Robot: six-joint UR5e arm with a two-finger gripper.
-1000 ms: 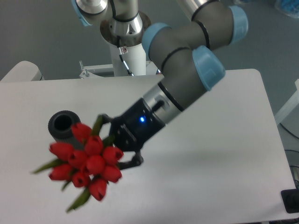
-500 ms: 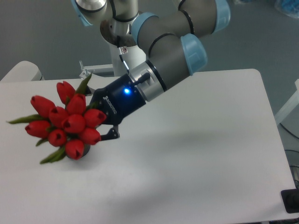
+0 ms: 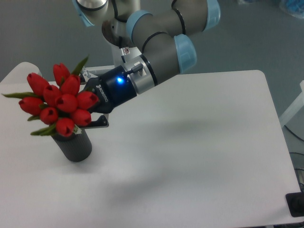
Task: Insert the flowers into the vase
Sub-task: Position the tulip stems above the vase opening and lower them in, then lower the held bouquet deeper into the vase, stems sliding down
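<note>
Most of the insertion appears still to come: flowers (image 3: 59,102) sit over the vase (image 3: 74,145) mouth, gripper (image 3: 92,114) pinching the stems, release pending.

Grey arm (image 3: 161,47), pale-blue joint caps, black tool (image 3: 97,111) lit blue.

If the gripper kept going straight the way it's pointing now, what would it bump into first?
The gripper points left and slightly down. The flowers sit right at its tip, so they come first, with the vase just below. Depth is hard to judge from one view.
</note>
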